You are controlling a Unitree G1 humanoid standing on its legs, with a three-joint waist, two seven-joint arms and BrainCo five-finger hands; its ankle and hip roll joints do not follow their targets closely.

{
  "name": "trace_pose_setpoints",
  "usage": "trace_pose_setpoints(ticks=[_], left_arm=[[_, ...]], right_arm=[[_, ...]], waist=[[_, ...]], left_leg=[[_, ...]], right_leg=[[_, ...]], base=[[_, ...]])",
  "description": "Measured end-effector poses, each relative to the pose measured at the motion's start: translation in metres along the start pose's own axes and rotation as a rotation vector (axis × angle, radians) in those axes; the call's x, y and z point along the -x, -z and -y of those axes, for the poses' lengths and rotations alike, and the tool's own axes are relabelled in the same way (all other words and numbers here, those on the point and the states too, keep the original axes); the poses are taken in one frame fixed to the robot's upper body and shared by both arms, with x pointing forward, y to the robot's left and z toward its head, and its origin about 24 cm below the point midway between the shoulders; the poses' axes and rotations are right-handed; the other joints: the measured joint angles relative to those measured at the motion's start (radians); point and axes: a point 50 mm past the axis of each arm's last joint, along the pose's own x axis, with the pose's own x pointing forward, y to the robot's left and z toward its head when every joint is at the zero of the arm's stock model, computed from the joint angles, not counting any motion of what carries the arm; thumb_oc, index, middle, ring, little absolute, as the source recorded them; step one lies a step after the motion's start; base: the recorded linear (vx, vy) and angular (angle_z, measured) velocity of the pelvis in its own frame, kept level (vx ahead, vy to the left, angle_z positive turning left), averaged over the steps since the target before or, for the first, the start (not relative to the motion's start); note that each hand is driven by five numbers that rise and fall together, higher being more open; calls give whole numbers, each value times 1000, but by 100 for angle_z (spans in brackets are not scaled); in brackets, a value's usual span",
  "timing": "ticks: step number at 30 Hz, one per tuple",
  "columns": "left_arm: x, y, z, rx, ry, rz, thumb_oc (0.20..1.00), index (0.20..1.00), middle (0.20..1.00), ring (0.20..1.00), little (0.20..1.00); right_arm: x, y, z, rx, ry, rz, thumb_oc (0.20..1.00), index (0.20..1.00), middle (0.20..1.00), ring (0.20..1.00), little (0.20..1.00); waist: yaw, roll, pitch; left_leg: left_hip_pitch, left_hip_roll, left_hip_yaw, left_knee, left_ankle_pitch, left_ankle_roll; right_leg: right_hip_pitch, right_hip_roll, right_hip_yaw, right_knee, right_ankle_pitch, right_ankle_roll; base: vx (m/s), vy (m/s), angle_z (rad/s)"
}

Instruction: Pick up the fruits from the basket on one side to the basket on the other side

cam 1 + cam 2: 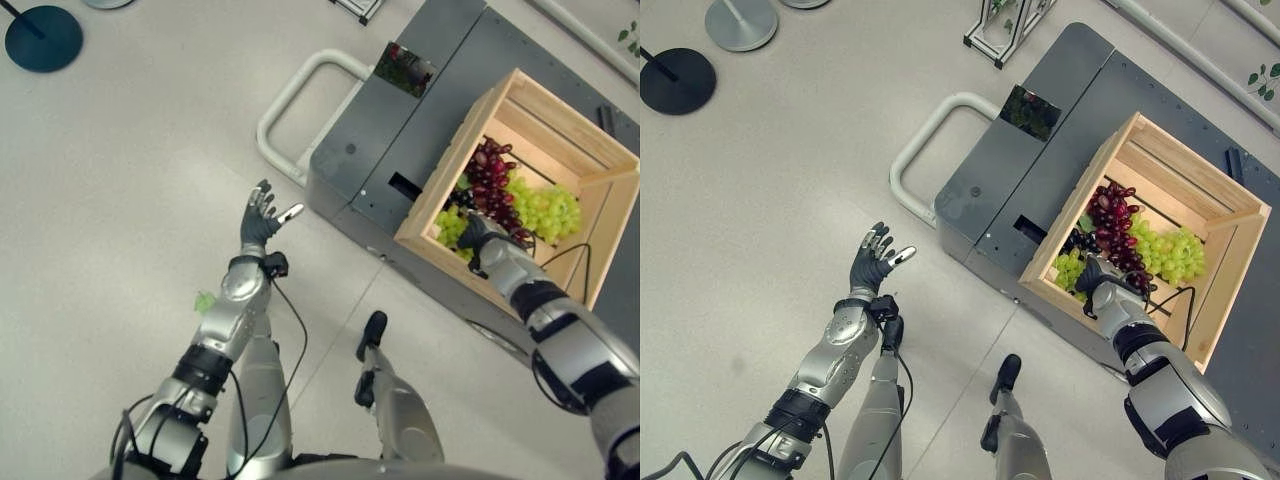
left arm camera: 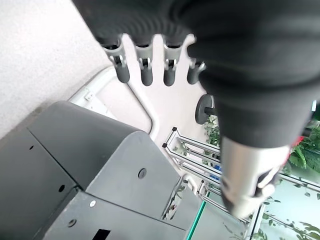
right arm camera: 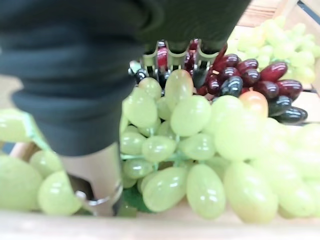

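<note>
A wooden crate (image 1: pixel 455 150) stands on a grey cart (image 1: pixel 1040 170). It holds red grapes (image 1: pixel 1110 215), a large green bunch (image 1: pixel 1175 255) and a smaller green grape bunch (image 1: pixel 1068 268) in its near left corner. My right hand (image 1: pixel 1100 285) reaches into that corner. In the right wrist view its open fingers (image 3: pixel 165 55) reach over the far side of the green grape bunch (image 3: pixel 190 120) while the thumb (image 3: pixel 100 175) lies against the near side. Dark grapes (image 3: pixel 235 85) lie just beyond. My left hand (image 1: pixel 260 222) hovers over the floor left of the cart, its fingers (image 2: pixel 145 70) straight and spread, holding nothing.
The cart's white tubular handle (image 1: pixel 915 140) sticks out toward my left hand. Two round stand bases (image 1: pixel 675 80) (image 1: pixel 740 22) sit on the floor at the far left, and a metal rack (image 1: pixel 1005 25) stands behind the cart. A small green scrap (image 1: pixel 205 300) lies by my left forearm.
</note>
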Motion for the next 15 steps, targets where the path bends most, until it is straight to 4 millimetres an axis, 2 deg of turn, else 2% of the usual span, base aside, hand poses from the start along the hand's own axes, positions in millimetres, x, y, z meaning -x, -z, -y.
trace_pose_setpoints(ticks=[10,12,13,14,15], left_arm=[[-2,-3,10,12,9,11,1000,1000,1000,1000,1000],[-2,-3,12,10,16,12,1000,1000,1000,1000,1000],[-2,-3,13,7,20,11,1000,1000,1000,1000,1000],[-1,-3,15,5,28,11,1000,1000,1000,1000,1000],[-1,-3,17,5,35,11,1000,1000,1000,1000,1000]], right_arm=[[-4,-10,-3,126,21,-65,1000,1000,1000,1000,1000],[-3,-14,-7,152,22,-65,818,818,818,818,818],[-3,-14,-7,162,26,-70,765,765,765,765,765],[-3,-15,-8,172,33,-71,611,611,611,611,611],[-3,-15,-7,183,45,-71,495,495,495,495,495]], waist=[[6,2,-1],[7,3,-1],[7,4,-2],[7,5,-2],[7,7,-3]], left_leg=[[-18,-2,-1,10,0,0],[-19,-3,-1,10,0,0],[-19,-3,-1,10,0,0],[-19,-4,-1,10,0,0],[-20,-5,-1,10,0,0]], right_leg=[[-20,-4,2,11,-1,-1],[-21,-5,2,11,-1,-1],[-21,-5,2,11,-1,-1],[-21,-6,2,11,-1,-1],[-23,-7,2,12,-1,-1]], base=[[0,0,0],[0,0,0],[0,0,0],[0,0,0],[0,0,0]])
